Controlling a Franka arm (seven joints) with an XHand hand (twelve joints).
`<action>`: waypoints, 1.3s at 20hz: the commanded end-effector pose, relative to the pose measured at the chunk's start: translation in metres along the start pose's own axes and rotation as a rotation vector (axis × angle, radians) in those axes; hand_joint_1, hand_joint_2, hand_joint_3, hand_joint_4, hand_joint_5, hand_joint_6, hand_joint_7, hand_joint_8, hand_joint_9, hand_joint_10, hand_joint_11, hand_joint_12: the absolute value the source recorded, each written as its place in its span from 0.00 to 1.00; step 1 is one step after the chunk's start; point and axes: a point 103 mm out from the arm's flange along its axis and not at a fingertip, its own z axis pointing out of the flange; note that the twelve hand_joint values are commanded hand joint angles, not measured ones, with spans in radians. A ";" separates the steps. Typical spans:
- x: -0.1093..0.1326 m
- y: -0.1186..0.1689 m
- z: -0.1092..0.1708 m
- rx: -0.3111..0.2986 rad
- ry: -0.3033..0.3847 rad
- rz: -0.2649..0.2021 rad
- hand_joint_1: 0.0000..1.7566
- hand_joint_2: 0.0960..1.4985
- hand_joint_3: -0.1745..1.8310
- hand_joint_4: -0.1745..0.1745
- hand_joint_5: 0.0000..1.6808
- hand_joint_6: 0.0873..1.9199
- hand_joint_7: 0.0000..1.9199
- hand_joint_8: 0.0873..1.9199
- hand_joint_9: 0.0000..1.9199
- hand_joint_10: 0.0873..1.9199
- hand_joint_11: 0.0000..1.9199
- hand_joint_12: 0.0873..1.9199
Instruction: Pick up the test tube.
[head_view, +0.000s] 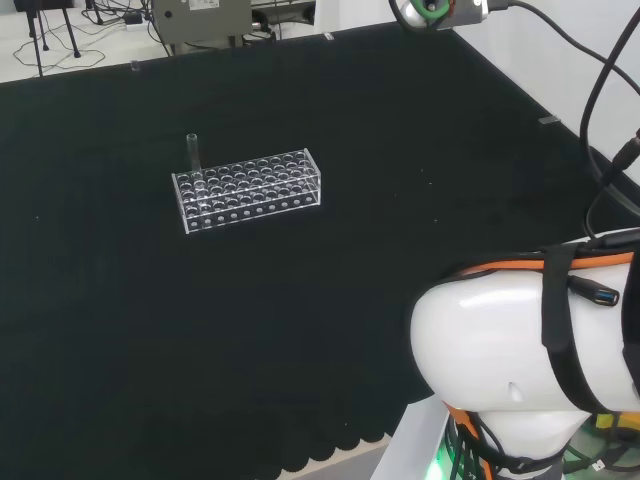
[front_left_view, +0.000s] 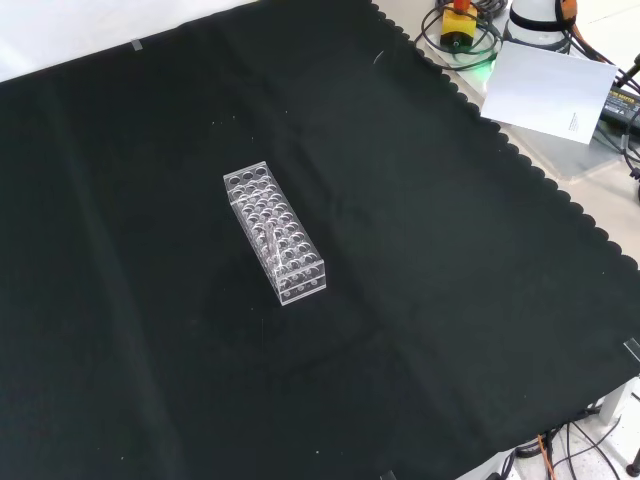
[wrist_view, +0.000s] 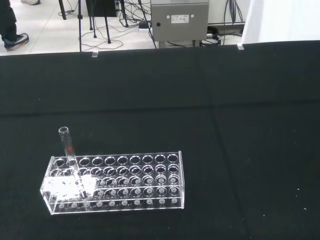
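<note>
One tube: test tube (head_view: 192, 148) upright in second hole from left, far row of clear rack (head_view: 248, 188), head view.
Axis: vertical; approach from above.
Fingers: state cannot be told.
Bench (head_view: 300, 330): black cloth.

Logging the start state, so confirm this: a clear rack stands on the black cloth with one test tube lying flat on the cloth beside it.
Wrong in one point: the test tube does not lie on the cloth. It stands in a hole one in from the end of the clear rack, poking above its top, as the wrist view shows. The rest holds.
</note>
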 end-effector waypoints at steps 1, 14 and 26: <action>0.000 0.000 0.001 -0.008 -0.012 0.003 0.42 0.43 0.37 0.28 0.19 0.00 0.05 0.39 0.08 0.48 0.01 0.71; 0.021 0.035 0.015 0.034 0.022 -0.087 0.39 0.48 0.33 0.21 0.14 0.00 0.01 0.42 0.05 0.50 0.00 0.73; 0.047 0.087 0.043 0.134 0.016 -0.176 0.42 0.48 0.34 0.14 0.19 0.00 0.08 0.47 0.11 0.50 0.00 0.79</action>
